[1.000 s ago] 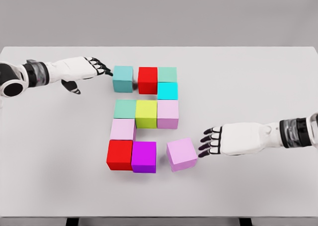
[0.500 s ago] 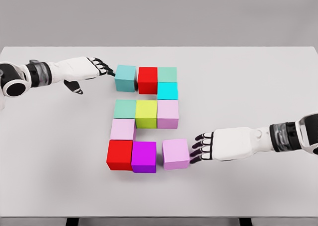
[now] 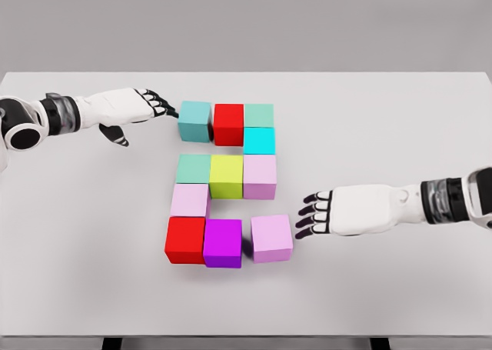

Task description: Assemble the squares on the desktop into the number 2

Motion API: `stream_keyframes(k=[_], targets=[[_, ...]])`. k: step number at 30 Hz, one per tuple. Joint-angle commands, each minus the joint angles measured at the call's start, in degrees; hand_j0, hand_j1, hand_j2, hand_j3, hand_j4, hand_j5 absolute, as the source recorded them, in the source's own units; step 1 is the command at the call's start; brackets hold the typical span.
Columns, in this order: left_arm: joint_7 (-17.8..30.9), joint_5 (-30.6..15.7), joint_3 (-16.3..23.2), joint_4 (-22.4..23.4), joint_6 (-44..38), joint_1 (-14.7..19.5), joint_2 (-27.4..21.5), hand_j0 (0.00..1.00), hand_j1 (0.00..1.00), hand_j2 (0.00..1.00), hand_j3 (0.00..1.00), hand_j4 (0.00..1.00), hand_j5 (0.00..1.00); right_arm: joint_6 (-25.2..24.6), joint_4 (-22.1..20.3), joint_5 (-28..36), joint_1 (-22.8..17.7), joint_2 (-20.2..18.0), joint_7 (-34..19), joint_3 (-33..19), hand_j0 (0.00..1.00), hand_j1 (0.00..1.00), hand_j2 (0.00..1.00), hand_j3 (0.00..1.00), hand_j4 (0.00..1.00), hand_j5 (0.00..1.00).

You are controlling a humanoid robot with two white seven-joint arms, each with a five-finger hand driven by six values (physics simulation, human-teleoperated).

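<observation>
Grey wall behind, white desk [image 3: 400,135] in front; on it the squares form a near-complete 2 at the desk's middle. Top row: teal cube [image 3: 194,121], red cube [image 3: 228,124], pale green cube [image 3: 259,115], with the cyan cube [image 3: 259,141] just below at the right; middle row: green cube [image 3: 193,168], yellow-green cube [image 3: 226,176], a pink cube [image 3: 260,177]; a pale pink cube [image 3: 190,201] drops at the left; bottom row: a second red cube [image 3: 184,240], magenta cube [image 3: 223,243], and the lilac cube [image 3: 271,238] at the end.

That lilac cube sits just beside the magenta one — a thin gap shows; likewise the teal cube seems a hair apart from its red neighbour. The step in hand looks like closing up the two row ends.

At 3 o'clock of the lilac cube, the right hand [image 3: 330,215] hovers with fingers [image 3: 306,223] spread, holding nothing, near its face but not clearly touching. At 9 o'clock of the teal cube, the left hand [image 3: 134,108] reaches with fingers extended, tips at the cube's side, grasping nothing.

Next, judging by the gaps: small flat nudges toward 9 o'clock and 3 o'clock respectively — gentle, lest neighbours shift.
</observation>
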State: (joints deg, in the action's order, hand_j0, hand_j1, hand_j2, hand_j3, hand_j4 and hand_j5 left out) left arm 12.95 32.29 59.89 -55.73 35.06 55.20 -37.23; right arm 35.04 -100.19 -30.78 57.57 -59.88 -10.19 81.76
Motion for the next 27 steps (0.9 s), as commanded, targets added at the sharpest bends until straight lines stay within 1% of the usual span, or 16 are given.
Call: stream_keyframes(k=[1, 9, 22, 24, 27], targets=[[-0.03, -0.30, -0.13, 0.01, -0.06, 0.00, -0.03, 1.00, 1.00, 1.00, 1.00, 1.00, 1.00, -0.04, 0.70, 0.28, 0.00, 0.82, -0.01, -0.11, 1.00, 1.00, 1.00, 1.00, 1.00, 1.00], [-0.03, -0.13, -0.22, 0.89, -0.06, 0.09, -0.03, 1.00, 1.00, 1.00, 1.00, 1.00, 1.00, -0.04, 0.97, 0.20, -0.09, 2.05, -0.19, -0.11, 1.00, 1.00, 1.00, 1.00, 1.00, 1.00], [0.32, -0.21, 0.05, 0.18, -0.06, 0.00, 0.05, 1.00, 1.00, 1.00, 1.00, 1.00, 1.00, -0.04, 0.26, 0.28, -0.09, 2.58, -0.27, -0.11, 1.00, 1.00, 1.00, 1.00, 1.00, 1.00], [0.32, -0.30, 0.05, 0.10, -0.06, -0.17, 0.58, 1.00, 1.00, 1.00, 1.00, 1.00, 1.00, -0.04, 0.26, 0.63, -0.09, 2.67, -1.41, -0.11, 1.00, 1.00, 1.00, 1.00, 1.00, 1.00], [0.32, -0.30, 0.05, -0.08, -0.06, -0.18, 0.76, 1.00, 1.00, 1.00, 1.00, 1.00, 1.00, -0.04, 0.26, 0.81, -0.09, 2.67, -1.77, -0.11, 1.00, 1.00, 1.00, 1.00, 1.00, 1.00]])
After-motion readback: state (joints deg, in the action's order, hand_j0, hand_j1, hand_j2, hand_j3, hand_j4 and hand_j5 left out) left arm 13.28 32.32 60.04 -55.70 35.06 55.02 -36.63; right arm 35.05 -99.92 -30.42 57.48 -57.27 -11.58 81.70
